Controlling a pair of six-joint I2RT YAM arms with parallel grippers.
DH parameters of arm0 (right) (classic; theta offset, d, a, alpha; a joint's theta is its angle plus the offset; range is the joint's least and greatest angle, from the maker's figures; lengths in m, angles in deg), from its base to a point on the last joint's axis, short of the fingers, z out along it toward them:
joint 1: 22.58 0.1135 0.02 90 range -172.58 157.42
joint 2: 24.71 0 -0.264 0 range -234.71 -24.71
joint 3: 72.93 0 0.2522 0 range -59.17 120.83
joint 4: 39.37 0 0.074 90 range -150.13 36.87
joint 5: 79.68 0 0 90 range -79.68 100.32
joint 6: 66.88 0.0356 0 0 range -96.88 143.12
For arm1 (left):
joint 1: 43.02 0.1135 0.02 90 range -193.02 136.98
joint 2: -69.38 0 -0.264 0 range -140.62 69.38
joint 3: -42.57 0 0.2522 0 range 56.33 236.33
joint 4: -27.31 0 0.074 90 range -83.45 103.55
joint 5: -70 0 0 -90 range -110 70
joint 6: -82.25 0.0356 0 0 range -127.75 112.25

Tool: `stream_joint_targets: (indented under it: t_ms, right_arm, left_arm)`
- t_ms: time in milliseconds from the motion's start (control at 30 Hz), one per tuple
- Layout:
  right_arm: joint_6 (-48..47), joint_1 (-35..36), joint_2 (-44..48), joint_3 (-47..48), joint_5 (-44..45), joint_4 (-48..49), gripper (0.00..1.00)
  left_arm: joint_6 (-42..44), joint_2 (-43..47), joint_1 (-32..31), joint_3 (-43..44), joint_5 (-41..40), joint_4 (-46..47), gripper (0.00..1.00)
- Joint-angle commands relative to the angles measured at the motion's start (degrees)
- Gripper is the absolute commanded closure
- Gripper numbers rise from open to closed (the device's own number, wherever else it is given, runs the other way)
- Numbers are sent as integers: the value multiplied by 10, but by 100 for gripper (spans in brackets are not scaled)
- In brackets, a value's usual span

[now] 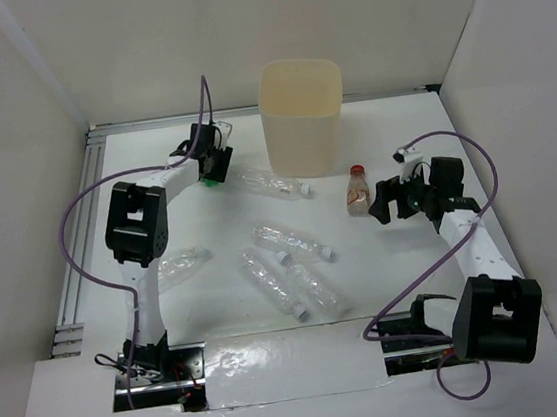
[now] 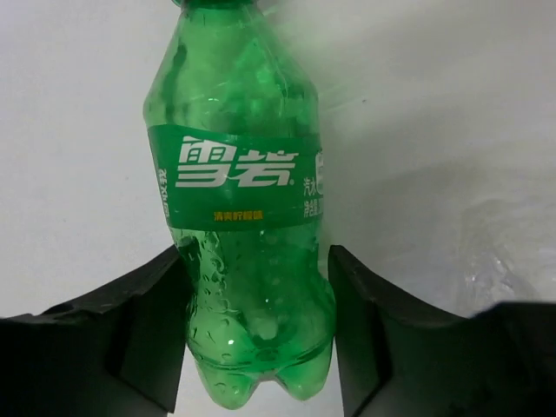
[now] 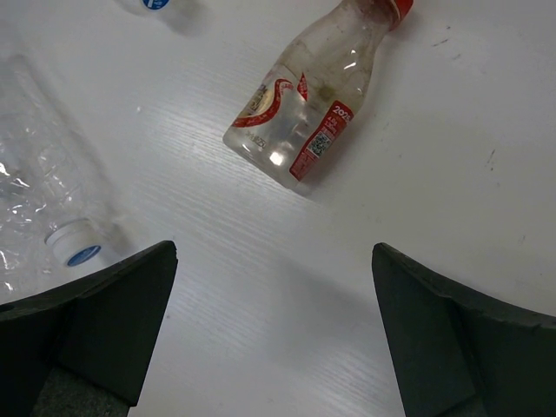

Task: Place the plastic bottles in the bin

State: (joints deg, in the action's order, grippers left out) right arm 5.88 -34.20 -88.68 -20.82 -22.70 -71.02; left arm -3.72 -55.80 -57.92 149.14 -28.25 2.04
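Green bottle (image 2: 234, 174) lengthwise, cap away from left hand (image 2: 256, 254)

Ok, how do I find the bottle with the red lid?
Look for the tall cream bin at the back of the table. Just right of it lies a short clear bottle. It alone has a red cap and red label.

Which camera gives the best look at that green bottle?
The left wrist view: the green bottle fills the picture, label readable, with the left gripper closed against its sides. The top view shows only a green sliver under that gripper. The right wrist view does not show it.
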Motion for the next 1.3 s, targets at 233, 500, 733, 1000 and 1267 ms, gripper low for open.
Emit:
stream_joint_targets:
  t_ms: [233,500,733,1000,1267]
  right_arm:
    - [-9,-3,-31,23,-52,15,16]
    - [26,13,-77,54,-26,48,32]
    - [47,32,-102,73,0,66,19]
    - [76,60,-125,92,45,94,15]
    - [104,71,-170,117,79,111,6]
  left_arm:
    - [-40,77,-33,-2,-12,-13,77]
    - [-95,246,-85,81,-13,-25,78]
    - [-138,199,-160,209,39,-10,78]
    - [-198,102,-187,297,30,32,58]
    - [-218,64,-187,345,11,38,0]
